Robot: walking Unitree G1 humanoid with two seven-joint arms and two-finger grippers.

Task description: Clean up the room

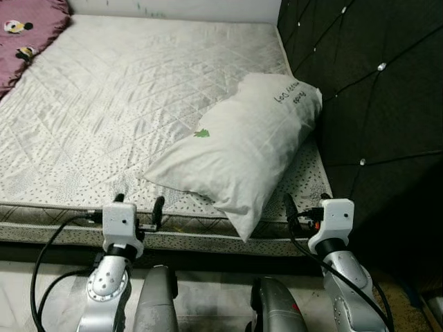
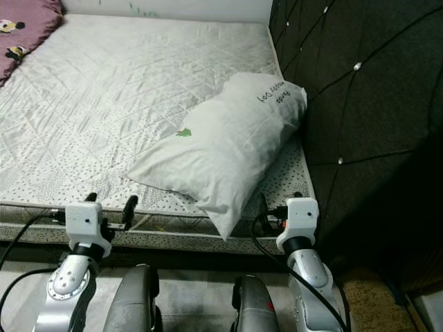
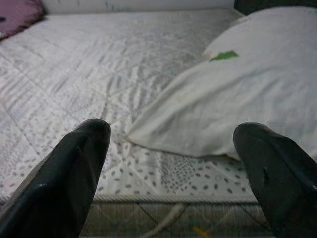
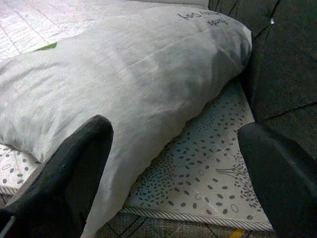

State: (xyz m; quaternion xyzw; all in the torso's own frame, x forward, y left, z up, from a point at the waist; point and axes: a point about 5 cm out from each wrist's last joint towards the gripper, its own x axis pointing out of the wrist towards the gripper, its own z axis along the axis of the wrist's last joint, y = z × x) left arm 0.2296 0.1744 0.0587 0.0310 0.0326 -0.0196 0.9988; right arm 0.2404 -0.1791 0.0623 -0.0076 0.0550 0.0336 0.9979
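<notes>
With the pillow (image 1: 242,149) lying askew on the bed (image 1: 104,117) against the headboard (image 1: 374,90), we should reach both wide-open, empty grippers, left (image 1: 138,205) and right (image 1: 299,207), to its 2 near corners.

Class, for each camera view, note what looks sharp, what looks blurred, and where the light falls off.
Eye views: evenly lit, pillow and mattress sharp, headboard dark. Left wrist view: left end effector, open, looms soft-edged; mattress print mildly blurred. Right wrist view: right end effector, open, has blurred fingers; pillow wrinkles crisp, headboard in shade.
</notes>
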